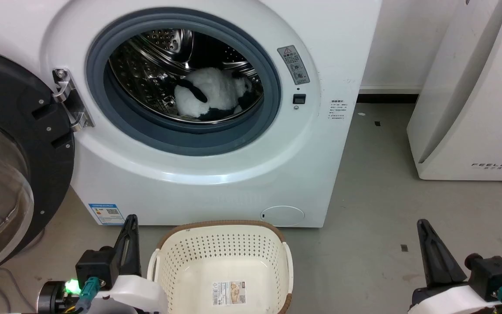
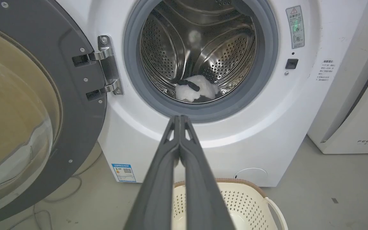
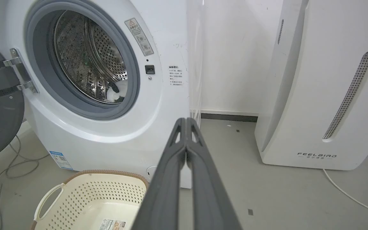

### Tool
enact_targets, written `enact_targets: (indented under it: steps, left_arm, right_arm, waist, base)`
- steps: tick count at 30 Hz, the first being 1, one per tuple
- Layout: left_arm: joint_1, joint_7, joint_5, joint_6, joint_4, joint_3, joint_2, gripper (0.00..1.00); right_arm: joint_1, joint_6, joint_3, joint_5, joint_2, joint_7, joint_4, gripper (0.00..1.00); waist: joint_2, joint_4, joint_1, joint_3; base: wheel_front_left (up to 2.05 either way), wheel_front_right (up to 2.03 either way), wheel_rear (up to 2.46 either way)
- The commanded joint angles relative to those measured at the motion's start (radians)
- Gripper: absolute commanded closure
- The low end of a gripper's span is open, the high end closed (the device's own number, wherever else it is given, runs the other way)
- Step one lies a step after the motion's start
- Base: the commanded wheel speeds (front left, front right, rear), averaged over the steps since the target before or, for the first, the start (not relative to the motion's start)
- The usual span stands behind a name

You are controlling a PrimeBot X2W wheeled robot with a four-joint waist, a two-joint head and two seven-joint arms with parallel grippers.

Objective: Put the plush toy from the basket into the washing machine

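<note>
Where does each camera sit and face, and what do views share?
Head view: from the head, forward-down at washing machine and basket; left gripper, right gripper at lower corners.
Left wrist view: along the shut left gripper, into the drum.
Right wrist view: along the shut right gripper; FEELBIRD appliance at right.
All show the plush toy.

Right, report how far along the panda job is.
Done: the plush toy lies inside the washing machine drum, and the basket holds just its label sticker. In hand: nothing; the left claw and right claw are shut and hold nothing, low on either side of the basket. Left: nothing of the task itself; the door stands open.
</note>
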State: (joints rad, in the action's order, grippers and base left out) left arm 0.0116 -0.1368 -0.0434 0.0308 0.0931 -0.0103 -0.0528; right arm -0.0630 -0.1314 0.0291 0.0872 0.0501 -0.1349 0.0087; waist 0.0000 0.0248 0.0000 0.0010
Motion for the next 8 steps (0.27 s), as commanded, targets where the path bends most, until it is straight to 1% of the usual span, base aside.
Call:
enact_targets:
  steps: [1, 8]
  left_arm:
    - [-0.006, 0.007, 0.011, -0.006, -0.009, 0.002, 0.000, 1.00]
    - [-0.006, 0.022, 0.014, -0.008, -0.018, 0.003, 0.001, 1.00]
  right_arm:
    - [0.018, 0.000, -0.001, -0.011, 0.000, 0.004, -0.004, 1.00]
    - [0.023, 0.000, -0.004, -0.019, 0.000, 0.019, -0.004, 1.00]
  waist:
    - [0.0000, -0.001, 0.0000, 0.000]
    - [0.0000, -0.003, 0.0000, 0.000]
  base:
    - [0.00, 0.00, 0.00]
    - [0.00, 0.00, 0.00]
